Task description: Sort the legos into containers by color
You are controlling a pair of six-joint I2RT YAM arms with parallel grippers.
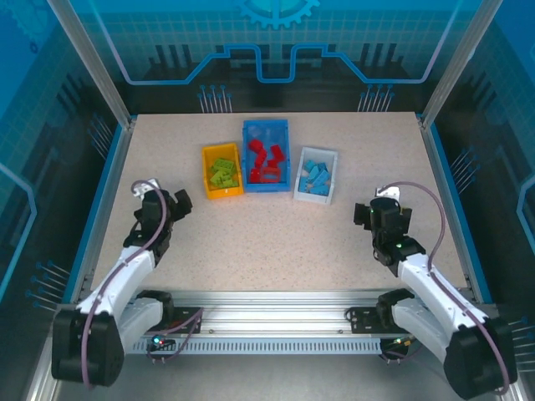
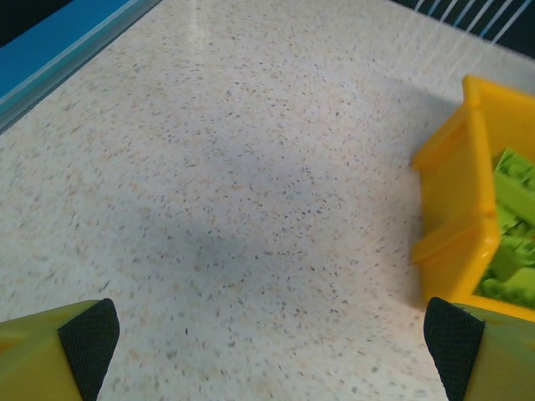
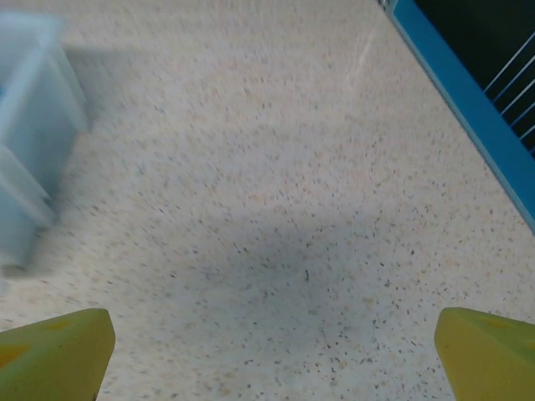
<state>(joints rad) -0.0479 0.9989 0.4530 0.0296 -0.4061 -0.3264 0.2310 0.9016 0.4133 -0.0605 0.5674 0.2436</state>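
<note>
Top external view, item by item.

- Yellow bin point(image 1: 224, 195): holds the green legos point(image 1: 223, 171).
- Blue bin point(image 1: 266, 187): middle of the row, holds the red legos point(image 1: 266, 160).
- White bin point(image 1: 312, 197): right end of the row, holds the blue legos point(image 1: 317, 176).
- Table point(image 1: 276, 242): speckled top; no loose brick can be made out on it.
- Left gripper point(image 2: 269, 342): jaws spread wide and empty, over bare table. The yellow bin lies ahead and to its right (its near corner shows in the left wrist view).
- Right gripper point(image 3: 272, 351): jaws likewise apart, nothing between them. The white bin lies ahead and to its left.
- Reach: the left arm is nearer the yellow bin, the right arm nearer the white; the blue bin sits between them.
- Judgement: each colour has its own bin, so the sorting looks done and no pick seems called for.
</note>
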